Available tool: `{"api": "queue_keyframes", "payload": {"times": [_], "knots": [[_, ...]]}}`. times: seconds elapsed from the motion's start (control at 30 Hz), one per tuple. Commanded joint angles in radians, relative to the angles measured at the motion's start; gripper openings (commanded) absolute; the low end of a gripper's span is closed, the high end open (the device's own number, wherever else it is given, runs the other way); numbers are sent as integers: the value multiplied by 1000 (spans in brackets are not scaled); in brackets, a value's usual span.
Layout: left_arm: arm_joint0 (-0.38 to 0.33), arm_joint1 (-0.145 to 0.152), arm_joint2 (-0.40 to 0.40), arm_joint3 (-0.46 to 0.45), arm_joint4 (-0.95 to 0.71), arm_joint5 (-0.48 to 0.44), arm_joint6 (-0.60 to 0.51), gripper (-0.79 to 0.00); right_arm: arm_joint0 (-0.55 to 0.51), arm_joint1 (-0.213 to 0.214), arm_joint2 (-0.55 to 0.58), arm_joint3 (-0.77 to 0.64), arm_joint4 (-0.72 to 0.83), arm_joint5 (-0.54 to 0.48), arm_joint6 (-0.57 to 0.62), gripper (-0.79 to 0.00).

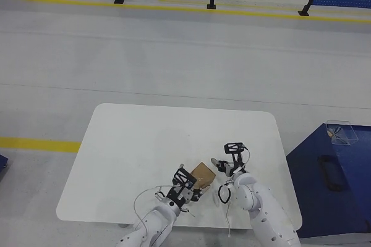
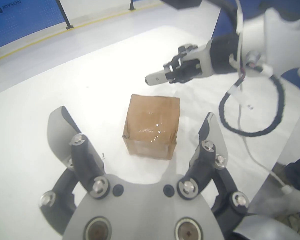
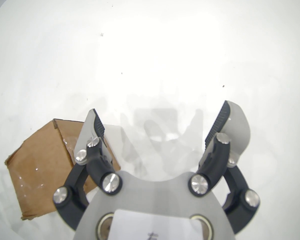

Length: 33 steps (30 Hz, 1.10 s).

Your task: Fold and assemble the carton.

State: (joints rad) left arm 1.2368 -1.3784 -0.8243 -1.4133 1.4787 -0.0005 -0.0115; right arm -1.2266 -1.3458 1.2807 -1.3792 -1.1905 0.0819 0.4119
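A small brown carton (image 1: 203,174), folded into a closed cube with clear tape over its top, stands on the white table (image 1: 148,142) near the front edge. My left gripper (image 2: 134,114) is open just short of the carton (image 2: 152,128), its fingers spread wider than the box and not touching it. In the top view the left gripper (image 1: 193,188) sits at the carton's near-left side. My right gripper (image 3: 160,109) is open over bare table, with the carton (image 3: 40,168) beside one finger. The right gripper (image 1: 221,165) hovers close by the carton's right side, and nothing is held.
A blue cabinet (image 1: 340,179) stands past the table's right edge with a clear container (image 1: 341,133) on it. The right arm's black cable (image 2: 252,116) loops low over the table. The table's far and left parts lie open.
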Motion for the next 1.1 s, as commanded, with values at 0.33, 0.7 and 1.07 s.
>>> {"api": "queue_keyframes", "payload": {"times": [0.33,0.7,1.07], "knots": [[-58,-29,39,91,-9,-12,-69,-520,0,0,0,0,0,0,0,0],[-37,-37,11,61,-68,-21,-44,-785,-23,9,68,-36,40,-2,-10,0],[18,-33,-36,11,-98,5,-38,0,11,6,35,13,1,7,-3,0]]}}
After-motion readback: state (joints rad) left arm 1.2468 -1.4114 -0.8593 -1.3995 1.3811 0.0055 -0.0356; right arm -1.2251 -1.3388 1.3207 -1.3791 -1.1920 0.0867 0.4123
